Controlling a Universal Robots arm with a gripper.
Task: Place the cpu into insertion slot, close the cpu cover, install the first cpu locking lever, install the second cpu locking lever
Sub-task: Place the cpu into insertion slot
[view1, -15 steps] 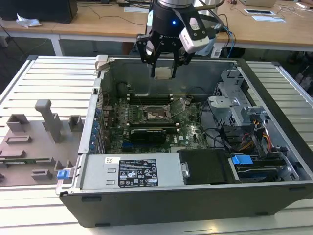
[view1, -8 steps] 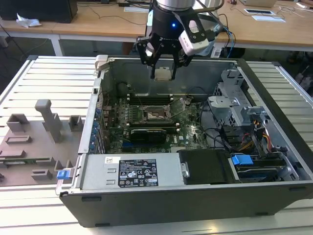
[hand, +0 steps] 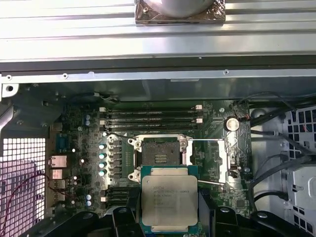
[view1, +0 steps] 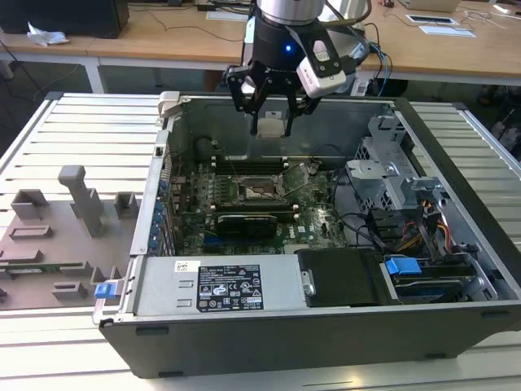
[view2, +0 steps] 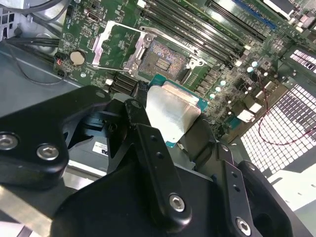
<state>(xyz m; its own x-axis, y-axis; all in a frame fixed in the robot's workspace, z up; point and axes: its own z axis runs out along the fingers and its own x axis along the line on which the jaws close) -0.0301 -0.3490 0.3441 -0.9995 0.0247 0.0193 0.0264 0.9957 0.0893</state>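
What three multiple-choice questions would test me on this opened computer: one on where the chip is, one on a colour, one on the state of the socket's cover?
1. Where is the cpu?
A. seated in the insertion slot
B. held in the gripper above the motherboard
C. lying on the floor

2. What colour is the cpu's top?
A. red
B. black
C. pale silver

3. How does the cpu cover stand?
A. swung open beside the slot
B. shut over the slot
C. clamped in the gripper

Answers:
1 B: the gripper clamps the cpu above the board, and the slot lies bare.
2 C: its metal top shows pale silver in both wrist views.
3 A: the frame lies flipped to one side, leaving the slot's dark centre exposed.
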